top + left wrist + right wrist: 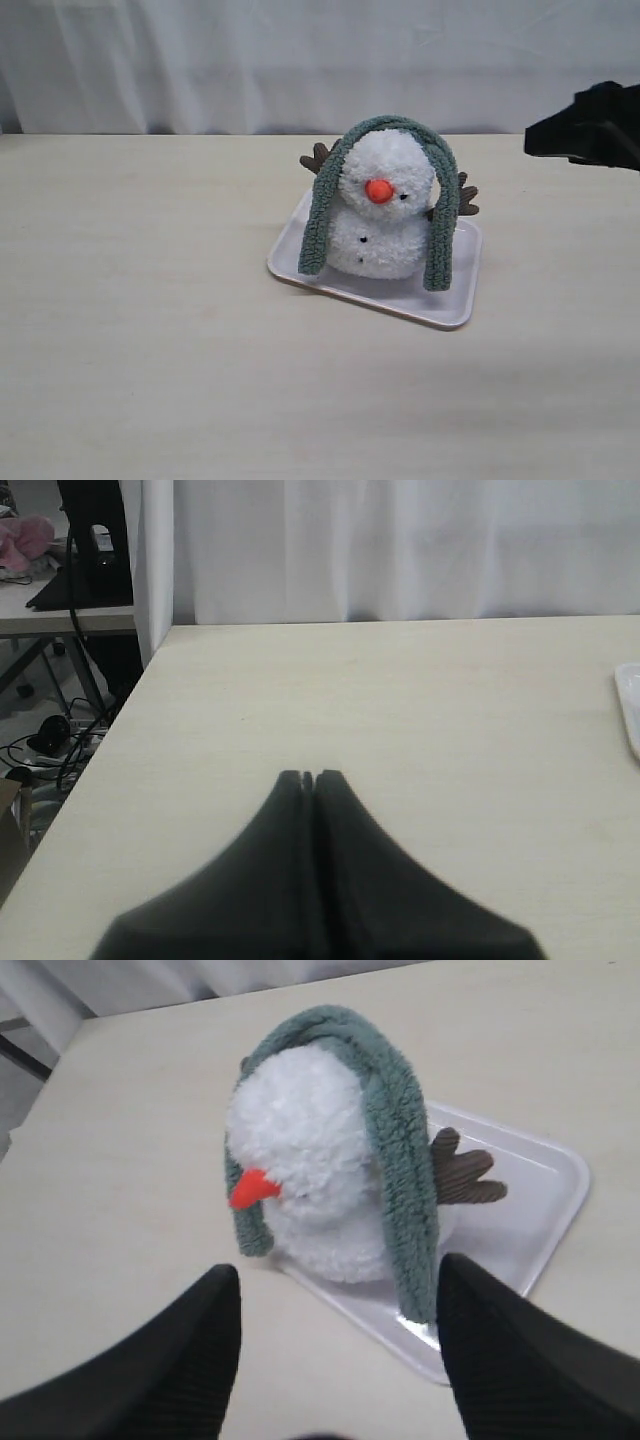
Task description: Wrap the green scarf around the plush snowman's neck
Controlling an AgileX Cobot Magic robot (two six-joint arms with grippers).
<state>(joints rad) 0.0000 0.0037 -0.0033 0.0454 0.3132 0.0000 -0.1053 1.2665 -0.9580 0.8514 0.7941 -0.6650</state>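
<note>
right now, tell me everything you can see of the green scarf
The green scarf is a long, narrow strip of fuzzy grey-green fleece. It lies draped like an arch over the head of the plush snowman, not around the neck. Its two ends hang down either side of the body and reach the white tray. It touches only the snowman and, it seems, the tray.

A fluffy white two-ball plush snowman [379, 222] is seated upright; a fuzzy grey-green fleece scarf [441, 225] is draped over its head.
</note>
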